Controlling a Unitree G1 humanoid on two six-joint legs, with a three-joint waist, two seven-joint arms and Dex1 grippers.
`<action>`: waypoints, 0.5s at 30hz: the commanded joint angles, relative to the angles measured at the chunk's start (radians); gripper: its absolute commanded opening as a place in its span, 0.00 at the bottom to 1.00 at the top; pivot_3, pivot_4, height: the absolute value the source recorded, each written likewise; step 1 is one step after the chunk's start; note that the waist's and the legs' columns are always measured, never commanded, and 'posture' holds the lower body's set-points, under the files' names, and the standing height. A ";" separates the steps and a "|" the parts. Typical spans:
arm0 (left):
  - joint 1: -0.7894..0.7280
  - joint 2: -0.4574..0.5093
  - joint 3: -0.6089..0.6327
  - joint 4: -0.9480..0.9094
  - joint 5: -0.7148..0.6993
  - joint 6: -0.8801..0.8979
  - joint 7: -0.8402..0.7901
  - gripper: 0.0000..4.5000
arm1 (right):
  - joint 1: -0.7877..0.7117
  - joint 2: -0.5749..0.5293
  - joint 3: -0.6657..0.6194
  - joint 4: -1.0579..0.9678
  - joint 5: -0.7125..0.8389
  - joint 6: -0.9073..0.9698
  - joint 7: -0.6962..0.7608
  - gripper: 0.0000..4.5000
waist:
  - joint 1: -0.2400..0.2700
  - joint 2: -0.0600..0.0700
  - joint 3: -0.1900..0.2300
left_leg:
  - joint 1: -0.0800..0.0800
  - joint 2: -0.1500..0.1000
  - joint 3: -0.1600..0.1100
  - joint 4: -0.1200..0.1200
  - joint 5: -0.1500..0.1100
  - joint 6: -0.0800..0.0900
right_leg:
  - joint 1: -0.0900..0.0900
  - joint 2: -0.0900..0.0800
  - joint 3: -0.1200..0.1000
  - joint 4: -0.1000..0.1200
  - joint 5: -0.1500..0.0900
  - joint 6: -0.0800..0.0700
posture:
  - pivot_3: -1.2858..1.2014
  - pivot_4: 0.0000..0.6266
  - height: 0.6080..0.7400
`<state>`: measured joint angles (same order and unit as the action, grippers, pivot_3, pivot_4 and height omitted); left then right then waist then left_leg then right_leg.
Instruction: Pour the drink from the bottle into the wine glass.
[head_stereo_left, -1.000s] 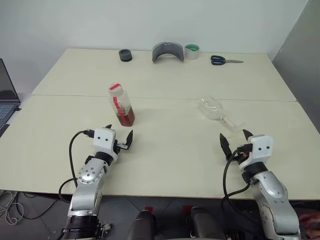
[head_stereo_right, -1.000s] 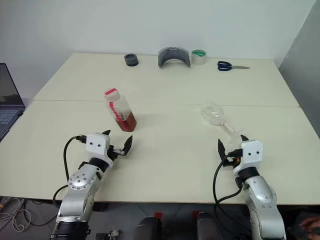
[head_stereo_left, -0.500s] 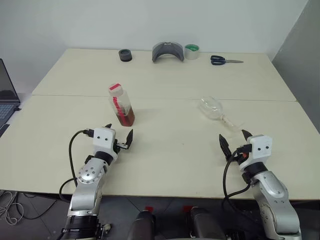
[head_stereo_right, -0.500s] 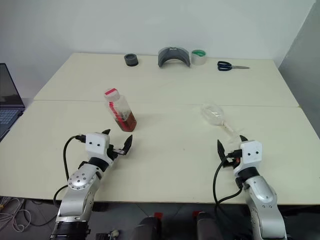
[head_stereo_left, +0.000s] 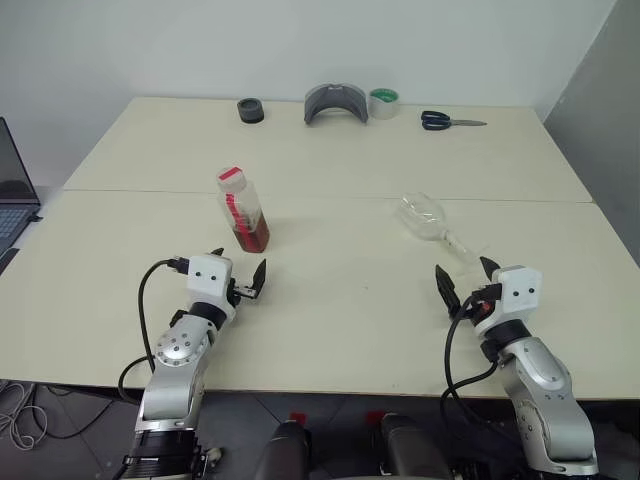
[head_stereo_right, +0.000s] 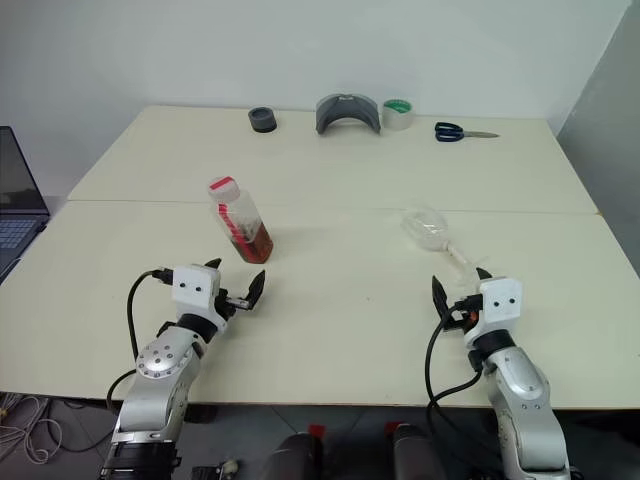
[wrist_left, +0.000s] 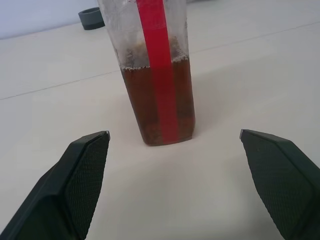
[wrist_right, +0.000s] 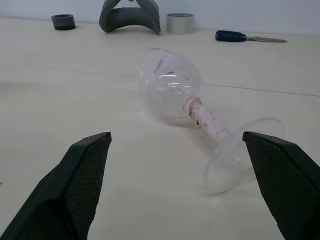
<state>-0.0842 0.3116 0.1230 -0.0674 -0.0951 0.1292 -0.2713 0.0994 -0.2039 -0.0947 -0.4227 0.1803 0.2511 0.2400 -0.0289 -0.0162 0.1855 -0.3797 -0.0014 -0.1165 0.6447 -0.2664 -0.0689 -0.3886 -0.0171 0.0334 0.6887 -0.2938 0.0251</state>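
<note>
nothing has moved: bottle (head_stereo_left: 243, 210) upright, wine glass (head_stereo_left: 434, 226) toppled.

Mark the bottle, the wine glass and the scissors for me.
bottle (head_stereo_left: 247, 215): left eye view, on its clear body.
wine glass (wrist_right: 172, 85): right wrist view, on the bowl; the glass lies on its side.
scissors (head_stereo_left: 437, 121): left eye view, on the dark handles.

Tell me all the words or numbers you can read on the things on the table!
There are none to read. The bottle has only a plain red strip with no letters showing, and the wine glass, lying on its side, is bare.
</note>
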 joint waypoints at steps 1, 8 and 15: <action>-0.013 0.003 -0.001 -0.047 0.003 -0.002 0.004 1.00 | -0.008 -0.006 0.002 -0.020 0.008 -0.004 0.006 1.00 | -0.002 0.000 0.000 | 0.001 0.001 0.004 -0.001 0.000 0.000 | 0.000 0.001 0.004 0.000 0.000 0.001 | 0.52 0.24 1.00; -0.012 0.006 0.000 -0.055 0.003 0.004 0.005 1.00 | -0.003 -0.004 0.007 -0.018 -0.001 -0.007 0.000 1.00 | -0.003 0.000 0.000 | 0.002 -0.001 0.005 0.000 0.000 0.000 | 0.000 0.001 0.005 0.000 0.001 0.003 | 0.52 0.24 1.00; -0.005 0.002 0.013 -0.079 -0.011 0.019 0.007 1.00 | 0.026 -0.097 0.034 -0.105 0.073 -0.009 0.156 1.00 | -0.002 0.000 0.000 | 0.002 -0.002 0.005 0.000 0.000 0.000 | 0.000 0.000 0.005 0.000 0.001 0.003 | 0.52 0.24 1.00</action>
<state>-0.0911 0.3113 0.1224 -0.0938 -0.0967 0.1486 -0.2682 0.1310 -0.2818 -0.0671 -0.4502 0.2098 0.2510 0.3397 -0.0314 -0.0163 0.1855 -0.3774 -0.0033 -0.1110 0.6445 -0.2666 -0.0685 -0.3882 -0.0170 0.0383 0.6882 -0.2924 0.0277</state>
